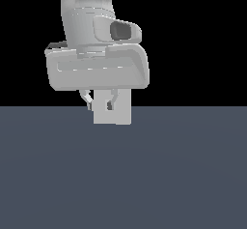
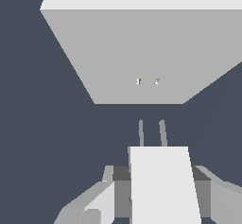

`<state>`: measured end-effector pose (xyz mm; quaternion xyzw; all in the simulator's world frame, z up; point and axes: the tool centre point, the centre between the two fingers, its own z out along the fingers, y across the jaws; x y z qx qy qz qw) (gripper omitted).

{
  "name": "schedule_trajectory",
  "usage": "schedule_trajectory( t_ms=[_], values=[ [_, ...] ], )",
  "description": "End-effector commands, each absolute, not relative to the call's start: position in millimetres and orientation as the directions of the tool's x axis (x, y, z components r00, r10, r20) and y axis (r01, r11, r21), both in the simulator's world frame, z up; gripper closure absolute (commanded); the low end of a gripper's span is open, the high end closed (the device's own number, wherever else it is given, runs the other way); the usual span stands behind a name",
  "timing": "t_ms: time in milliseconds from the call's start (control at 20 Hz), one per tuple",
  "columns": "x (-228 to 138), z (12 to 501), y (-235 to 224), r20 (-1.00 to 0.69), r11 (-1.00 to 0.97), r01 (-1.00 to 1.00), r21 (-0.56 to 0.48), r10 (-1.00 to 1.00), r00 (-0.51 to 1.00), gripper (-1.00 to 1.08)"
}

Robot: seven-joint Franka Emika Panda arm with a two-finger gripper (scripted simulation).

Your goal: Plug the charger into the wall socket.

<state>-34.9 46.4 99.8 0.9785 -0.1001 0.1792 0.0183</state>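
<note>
In the wrist view the charger [image 2: 160,190], a white oblong block, sits between my fingers with its two thin prongs [image 2: 140,133] pointing at the wall socket [image 2: 137,48]. The socket is a pale grey upright plate with two tiny slots [image 2: 138,81] near its middle. A short gap separates the prong tips from the plate's face. My gripper [image 2: 160,173] is shut on the charger. In the exterior view the gripper [image 1: 101,102] hangs just in front of the socket plate [image 1: 121,116]; there the charger blends into the plate and cannot be made out.
A flat dark blue-grey floor [image 1: 183,175] stretches around the socket plate. My hand's large grey body [image 1: 96,68] covers the plate's upper part in the exterior view.
</note>
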Motion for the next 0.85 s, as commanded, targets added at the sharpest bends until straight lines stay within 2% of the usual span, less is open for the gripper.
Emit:
schedule_trajectory(
  t_ms=[0,450,800],
  values=[
    [-30.2,99.9,45.1,0.355,-0.979,-0.203,-0.001,-0.19,0.915,1.08],
    [1.9,99.9,38.4,0.354,-0.979,-0.203,-0.002,-0.191,0.915,1.08],
    [11.2,100.0,36.6,0.355,-0.979,-0.203,0.0,-0.19,0.915,1.08]
  ],
)
